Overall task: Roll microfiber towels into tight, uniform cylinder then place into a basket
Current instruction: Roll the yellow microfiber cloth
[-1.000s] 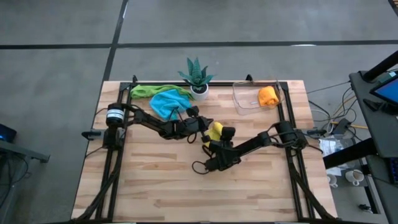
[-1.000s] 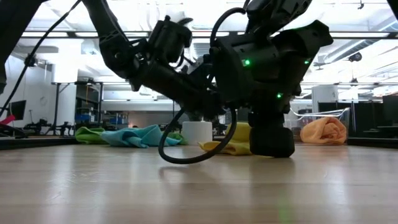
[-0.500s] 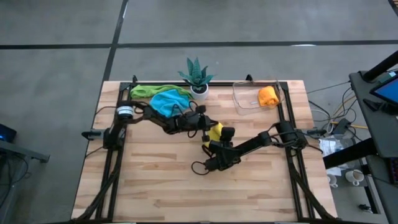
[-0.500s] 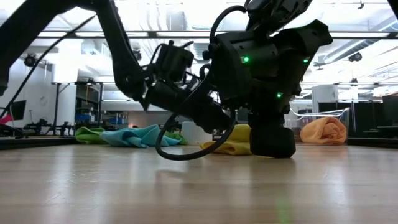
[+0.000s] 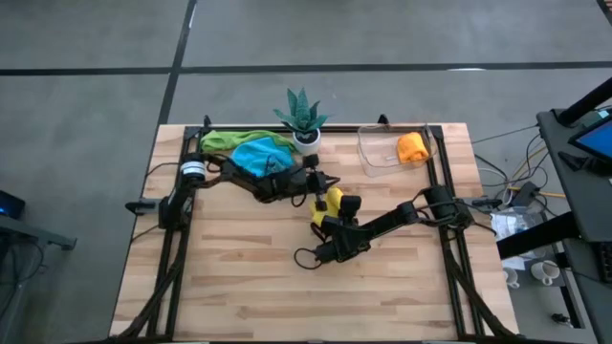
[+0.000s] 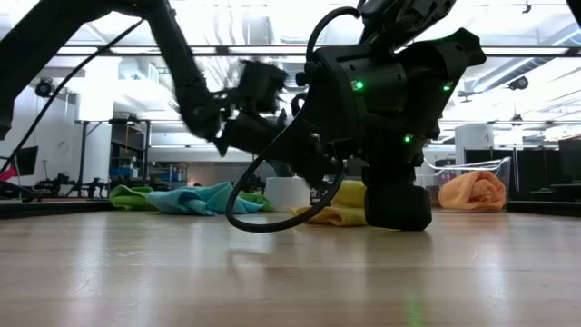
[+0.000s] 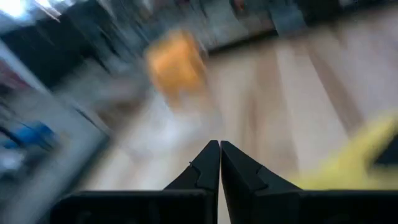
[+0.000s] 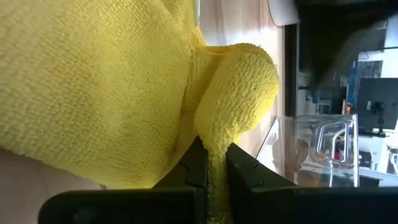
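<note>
Inside, the clear basket [image 5: 387, 150] at the table's [image 5: 239, 287] far right holds a single rolled orange towel [image 5: 412, 147], lying against its right wall; nothing else is visible in it. The white plant pot [image 5: 306, 140] just to its left carries the spiky green plant [image 5: 302, 113]. Near mid-table, the right end effector [image 5: 323, 222] is clenched on a fold of the yellow towel [image 5: 331, 203], the cloth pinched between its fingers [image 8: 198, 163] in the right wrist view. The left end effector [image 5: 319, 194] is clamped shut on nothing, its tips just beside the yellow towel. Compared with a second ago, the left arm has moved only slightly and still stretches over the blue towel [image 5: 254, 155], while the right arm has kept its place. The green towel [image 5: 222, 139] lies partly under the blue one. The left wrist view is smeared, showing only an orange blur and a yellow streak beyond the closed fingers [image 7: 205, 171].
</note>
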### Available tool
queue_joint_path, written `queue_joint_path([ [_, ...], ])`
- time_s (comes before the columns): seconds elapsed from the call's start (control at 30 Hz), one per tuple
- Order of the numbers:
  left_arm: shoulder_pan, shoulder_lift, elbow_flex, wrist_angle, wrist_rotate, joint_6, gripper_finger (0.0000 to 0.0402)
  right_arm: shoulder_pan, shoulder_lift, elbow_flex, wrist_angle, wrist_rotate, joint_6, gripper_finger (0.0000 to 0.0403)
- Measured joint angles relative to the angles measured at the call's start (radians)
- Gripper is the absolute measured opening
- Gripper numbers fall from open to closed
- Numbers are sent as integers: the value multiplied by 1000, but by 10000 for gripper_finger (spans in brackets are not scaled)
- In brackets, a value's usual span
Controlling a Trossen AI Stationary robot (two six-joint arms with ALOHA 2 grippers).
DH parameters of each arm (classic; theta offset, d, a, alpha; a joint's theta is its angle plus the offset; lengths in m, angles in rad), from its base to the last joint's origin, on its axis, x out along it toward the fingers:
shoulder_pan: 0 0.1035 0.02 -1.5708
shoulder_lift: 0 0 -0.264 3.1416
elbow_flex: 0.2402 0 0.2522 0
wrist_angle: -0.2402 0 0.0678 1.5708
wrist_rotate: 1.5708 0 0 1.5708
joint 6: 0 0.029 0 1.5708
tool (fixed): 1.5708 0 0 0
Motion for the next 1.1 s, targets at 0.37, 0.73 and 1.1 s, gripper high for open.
queue_joint_path([
  [0.37,55,29,227,-383,122,0,0,0,0,0,6,-1,-5,14],
  [0.73,74,20,503,-909,290,-49,0,0,0,0,11,-15,-12,14],
  [1.1,75,27,660,-1169,303,-76,0,0,-1,4,13,-44,-12,14],
])
